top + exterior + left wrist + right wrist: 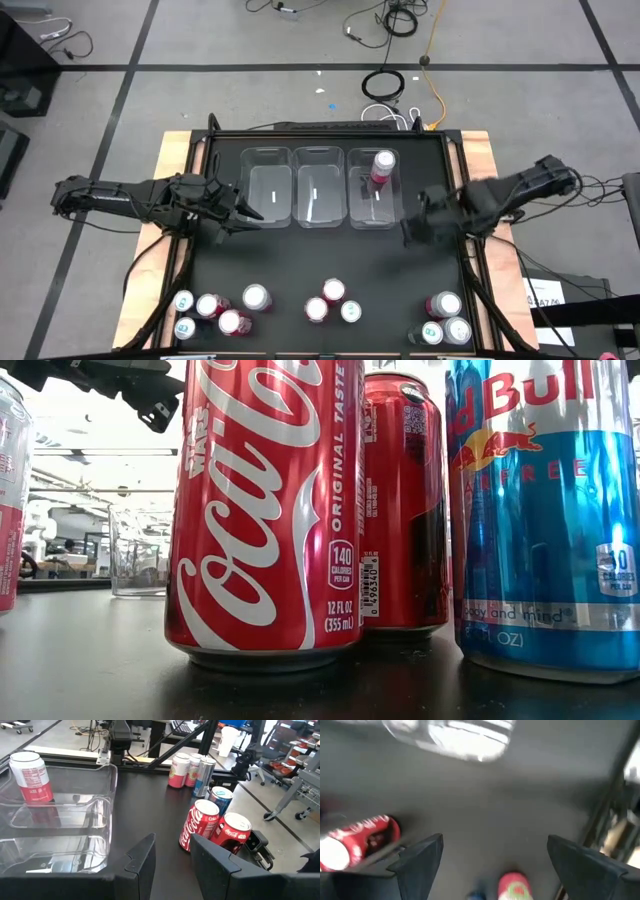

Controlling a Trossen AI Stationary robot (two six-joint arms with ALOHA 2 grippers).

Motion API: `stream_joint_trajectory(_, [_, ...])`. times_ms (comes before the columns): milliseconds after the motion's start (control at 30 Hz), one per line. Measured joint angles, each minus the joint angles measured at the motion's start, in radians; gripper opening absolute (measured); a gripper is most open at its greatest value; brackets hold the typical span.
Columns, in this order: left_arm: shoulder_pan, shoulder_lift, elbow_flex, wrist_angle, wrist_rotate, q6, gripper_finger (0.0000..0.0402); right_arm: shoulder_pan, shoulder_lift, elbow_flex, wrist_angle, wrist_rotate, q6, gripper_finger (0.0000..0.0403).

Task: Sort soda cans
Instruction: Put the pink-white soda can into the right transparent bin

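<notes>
The black counter (330,250) is carrying three clear bins (320,187). The right tool (412,232) is hovering wide open and empty just beside the bin holding one pink can (382,167). The left tool (243,212), jaws narrowly parted and empty, is waiting by the opposite bin, the other soda cans (330,300) sitting nearer the front edge.

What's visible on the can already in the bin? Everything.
The can in the bin stands upright in the right-hand one of three clear plastic bins, near its far end. Silver top, pink-red body with a white panel of small print facing the left wrist camera. It looks like plain metal, undented. It is alone in that bin, resting on its floor; neither gripper touches it.
</notes>
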Motion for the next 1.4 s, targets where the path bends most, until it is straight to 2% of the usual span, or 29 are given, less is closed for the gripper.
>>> stream_joint_trajectory(267, [0.000,0.000,0.000,-0.001,0.000,0.000,0.0131,0.264,0.100,0.000,-0.006,-0.071,0.297,0.0350])
stream_joint_trajectory(500, [0.000,0.000,0.000,-0.001,0.000,0.000,0.0131,0.443,0.164,-0.001,0.075,-0.129,0.544,0.0350])
stream_joint_trajectory(600, [0.000,0.000,0.000,0.000,0.000,0.000,0.0131,0.477,0.197,-0.001,0.114,-0.162,0.556,0.0350])
stream_joint_trajectory(1033, [0.000,0.000,0.000,0.000,0.000,0.000,0.0131,0.574,0.304,-0.002,0.098,-0.160,0.549,0.0350])
stream_joint_trajectory(1400, [0.000,0.000,0.000,0.001,0.000,-0.001,0.0131,0.621,0.376,-0.002,0.115,-0.122,0.539,0.0350])
